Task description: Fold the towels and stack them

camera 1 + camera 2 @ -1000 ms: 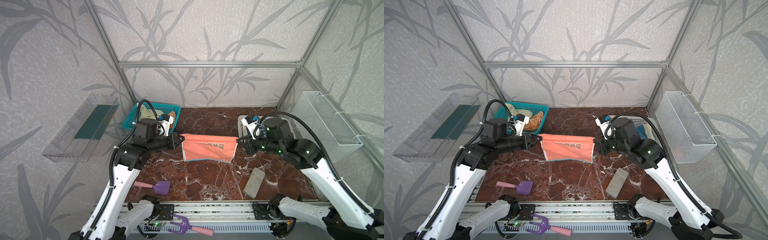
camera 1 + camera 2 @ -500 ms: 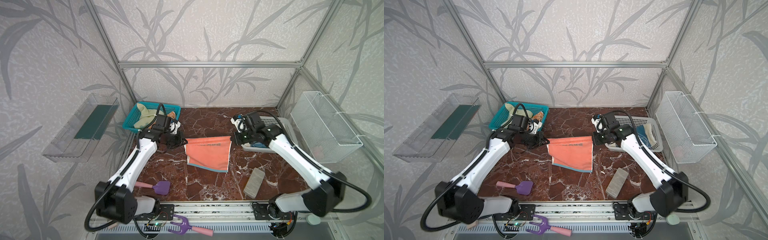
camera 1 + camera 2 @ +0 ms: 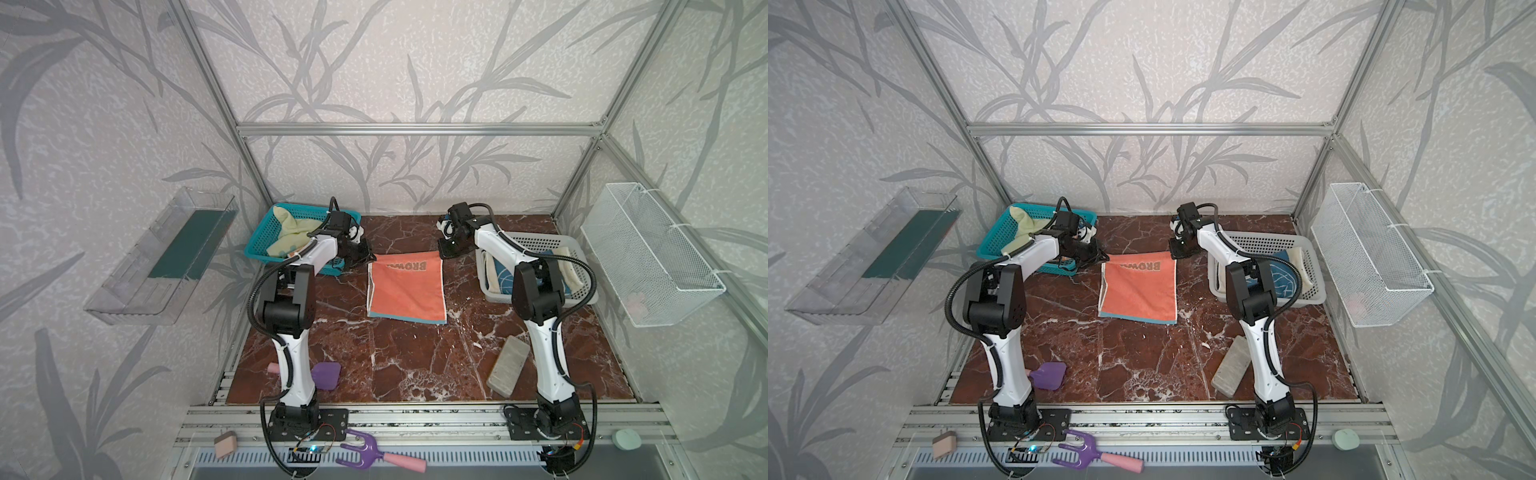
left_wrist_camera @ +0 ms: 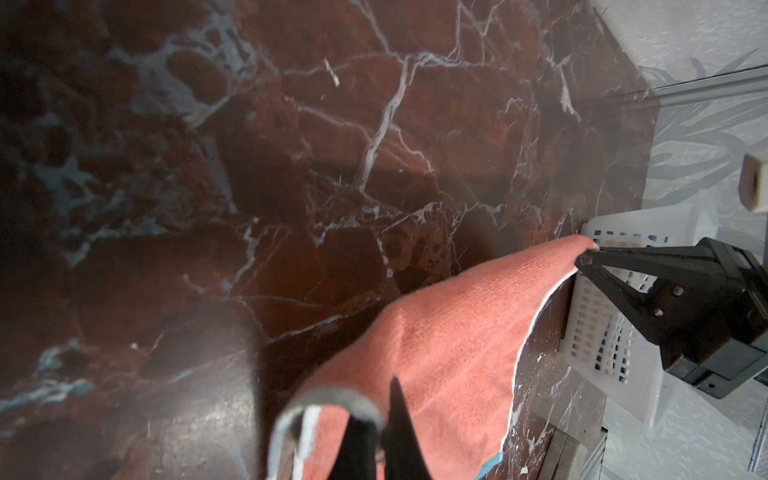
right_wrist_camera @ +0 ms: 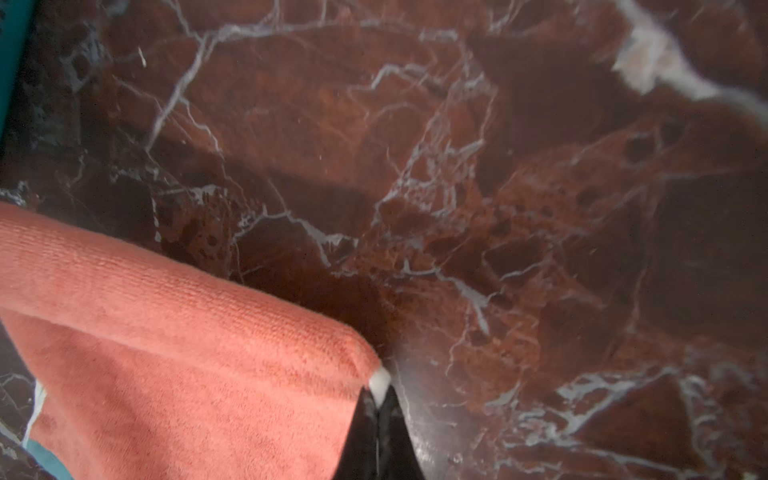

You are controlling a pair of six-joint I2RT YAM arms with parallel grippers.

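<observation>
Red marble tabletop (image 3: 415,365) fills the lower middle of both top views. At centre frame I see the salmon towel (image 3: 407,286) spread on it, far edge raised. To its right the white basket (image 3: 540,240) holds the blue-and-cream towel (image 3: 503,279); to the upper left the teal basket (image 3: 262,245) holds the yellow towel (image 3: 291,230). My left gripper (image 3: 372,259) and right gripper (image 3: 441,254) each pinch a far corner of the salmon towel, jaws fully closed.

The spread towel (image 3: 407,286) lies at the middle of the bench (image 3: 415,365), between the left basket (image 3: 259,239) in the back-left corner and the right basket (image 3: 536,241) along the right edge.
</observation>
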